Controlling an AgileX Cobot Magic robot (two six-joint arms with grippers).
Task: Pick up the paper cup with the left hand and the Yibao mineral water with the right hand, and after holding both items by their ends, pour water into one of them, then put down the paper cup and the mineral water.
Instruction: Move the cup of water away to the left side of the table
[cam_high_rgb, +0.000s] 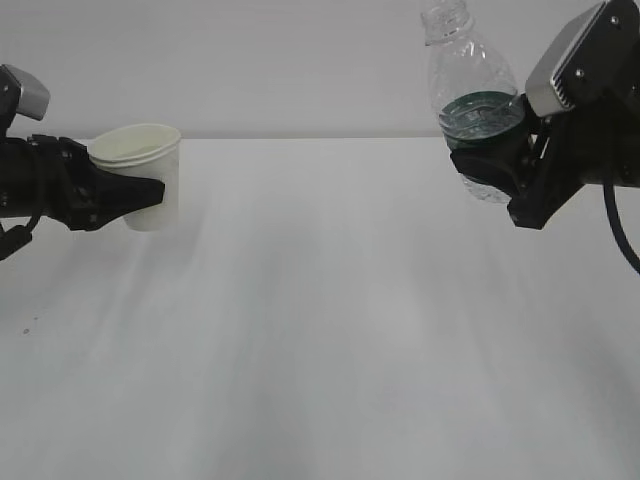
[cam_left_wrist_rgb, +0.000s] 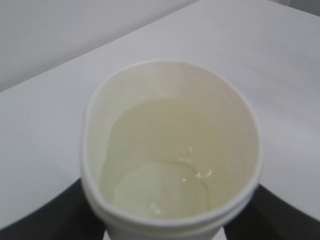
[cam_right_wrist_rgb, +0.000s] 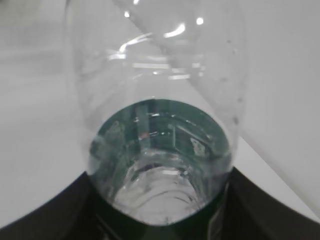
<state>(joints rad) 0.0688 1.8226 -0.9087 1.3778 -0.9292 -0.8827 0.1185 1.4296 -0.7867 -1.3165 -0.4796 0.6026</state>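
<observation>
Cup (cam_high_rgb: 143, 165) and bottle (cam_high_rgb: 472, 95) both lifted, well apart above the bench (cam_high_rgb: 330, 320).
Left hand (cam_high_rgb: 120, 195) fingers pinching cup, water inside; right hand (cam_high_rgb: 490, 150) fingers clamping upright bottle at label. Pouring apparently done; setting down left.

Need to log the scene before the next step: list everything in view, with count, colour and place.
cup: one, white with cream inside, far left, held by the left gripper, some clear liquid inside
bottle: one, clear with dark green label, upper right, held off the table by the right gripper, neck up, leaning slightly left
table: one, white, fills the lower part of the exterior view
wall: pale grey, behind the table
left gripper: one, black, left edge, shut on the cup
right gripper: one, black with grey plate, right edge, shut on the bottle around its label
</observation>
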